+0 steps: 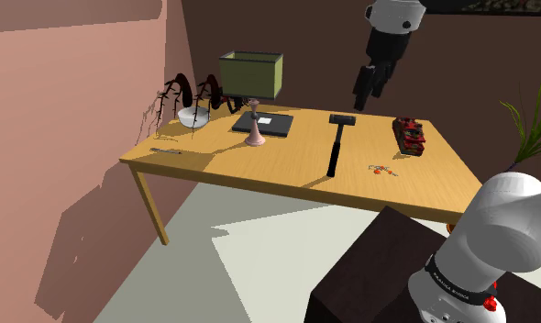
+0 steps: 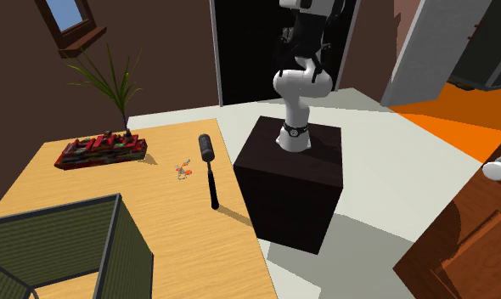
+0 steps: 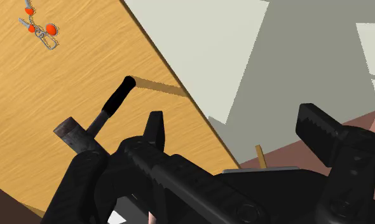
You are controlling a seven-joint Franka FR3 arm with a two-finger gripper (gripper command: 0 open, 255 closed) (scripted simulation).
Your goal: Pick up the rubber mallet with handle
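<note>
The mallet stands upright on the wooden table, its dark head up and its long black handle running down to the tabletop. In the second exterior view the mallet stands close to the table edge nearest the stand. My gripper hangs high above the table, over and slightly to the shoulder view's right of the mallet head. In the wrist view the gripper is open and holds nothing, and the mallet stands far below, beside one finger.
Near the mallet lie a small orange-and-silver keyring and a red and dark block-shaped object. Further along stand a pink candlestick, a dark flat book, a green open box and a white bowl. The dark stand borders the table.
</note>
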